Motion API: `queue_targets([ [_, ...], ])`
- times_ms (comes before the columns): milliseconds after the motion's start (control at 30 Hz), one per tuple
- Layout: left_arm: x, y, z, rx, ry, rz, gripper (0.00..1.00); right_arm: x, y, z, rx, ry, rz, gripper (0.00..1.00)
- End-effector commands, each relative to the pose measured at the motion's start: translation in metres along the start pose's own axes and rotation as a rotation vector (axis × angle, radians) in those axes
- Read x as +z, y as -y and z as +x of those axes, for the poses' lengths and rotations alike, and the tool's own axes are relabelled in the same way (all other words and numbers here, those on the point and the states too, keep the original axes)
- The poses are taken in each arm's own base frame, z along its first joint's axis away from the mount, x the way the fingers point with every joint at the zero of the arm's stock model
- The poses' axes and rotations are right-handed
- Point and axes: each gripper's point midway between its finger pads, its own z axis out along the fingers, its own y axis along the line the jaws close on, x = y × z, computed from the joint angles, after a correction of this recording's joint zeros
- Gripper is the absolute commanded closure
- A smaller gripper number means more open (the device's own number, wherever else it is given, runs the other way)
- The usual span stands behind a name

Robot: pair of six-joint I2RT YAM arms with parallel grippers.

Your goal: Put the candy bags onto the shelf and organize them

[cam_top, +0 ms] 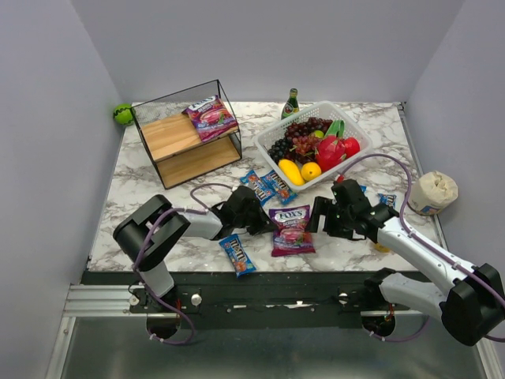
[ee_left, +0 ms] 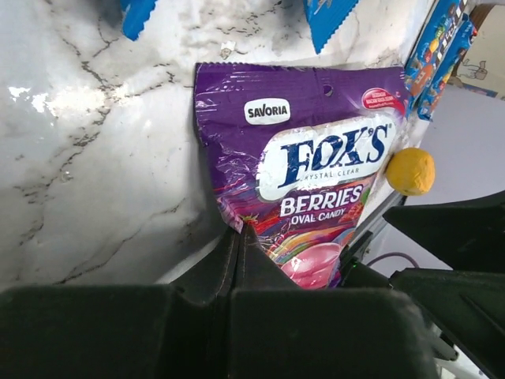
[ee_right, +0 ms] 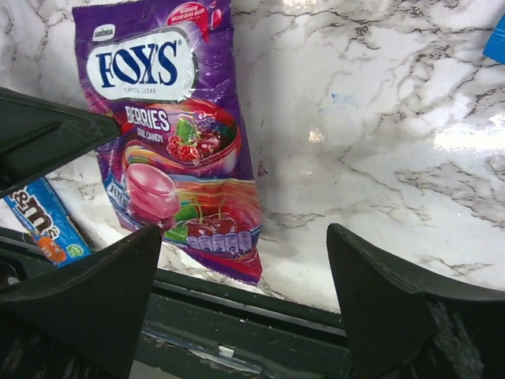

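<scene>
A purple candy bag [cam_top: 290, 230] [ee_left: 308, 150] [ee_right: 170, 126] lies flat near the table's front edge, between both arms. My left gripper [cam_top: 267, 223] [ee_left: 239, 230] is shut, and its tips meet on the bag's left edge, which looks pinched. My right gripper [cam_top: 318, 215] [ee_right: 243, 237] stands open just right of that bag, holding nothing. A second purple bag [cam_top: 211, 117] rests on the top board of the black wire shelf [cam_top: 170, 136] at the back left. Blue packets lie at the front [cam_top: 237, 254] [ee_right: 43, 221], behind the bag [cam_top: 268, 186] and by the right arm [cam_top: 387, 200].
A white lattice basket [cam_top: 351, 128] with fruit stands at the back right, with a green bottle [cam_top: 291, 103] behind it. A green ball [cam_top: 122, 114] sits left of the shelf. A pale roll [cam_top: 432, 192] is at the right edge. A small yellow ball [ee_left: 410, 170] lies under the right arm.
</scene>
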Motion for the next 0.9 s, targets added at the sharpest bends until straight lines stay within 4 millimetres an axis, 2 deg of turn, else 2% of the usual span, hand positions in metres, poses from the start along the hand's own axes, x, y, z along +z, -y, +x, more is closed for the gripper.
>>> queue_targets([
  [0,-0.016,-0.01,-0.016,0.134,0.066,-0.163,1.0,-0.005,0.005,-0.004,-0.024,0.028,0.029,0.06],
  [67,-0.028,-0.006,-0.02,0.189,0.065,-0.212,1.0,-0.006,0.005,-0.005,-0.026,0.032,0.03,0.06],
  [100,-0.033,0.009,-0.032,0.245,0.098,-0.207,1.0,-0.007,0.004,-0.006,-0.025,0.041,0.027,0.06],
  [167,-0.048,0.015,-0.036,0.275,0.098,-0.242,1.0,-0.009,0.004,-0.007,-0.025,0.048,0.026,0.06],
  [200,-0.053,0.028,-0.043,0.306,0.115,-0.23,1.0,-0.01,0.003,-0.008,-0.024,0.052,0.023,0.06],
  [433,-0.106,0.058,-0.068,0.344,0.208,-0.205,1.0,-0.02,0.006,-0.022,-0.035,0.112,0.054,0.05],
  [567,-0.152,0.076,-0.091,0.346,0.287,-0.154,1.0,-0.024,0.001,-0.03,-0.044,0.133,0.044,0.05],
  [600,-0.166,0.082,-0.106,0.338,0.33,-0.142,1.0,-0.025,0.0,-0.031,-0.047,0.137,0.042,0.05],
  [667,-0.187,0.09,-0.116,0.365,0.359,-0.133,1.0,-0.026,0.001,-0.033,-0.05,0.143,0.048,0.05],
  [700,-0.202,0.1,-0.129,0.37,0.402,-0.122,1.0,-0.026,0.002,-0.033,-0.053,0.145,0.05,0.05],
  [767,-0.22,0.105,-0.139,0.378,0.438,-0.132,1.0,-0.025,0.002,-0.034,-0.054,0.146,0.057,0.05],
  [800,-0.233,0.117,-0.146,0.401,0.467,-0.114,1.0,-0.024,0.002,-0.034,-0.057,0.142,0.057,0.05],
  [833,-0.243,0.116,-0.159,0.387,0.503,-0.127,1.0,-0.024,0.002,-0.034,-0.057,0.142,0.057,0.05],
  [867,-0.25,0.116,-0.163,0.381,0.515,-0.135,1.0,-0.023,0.001,-0.035,-0.061,0.139,0.058,0.05],
])
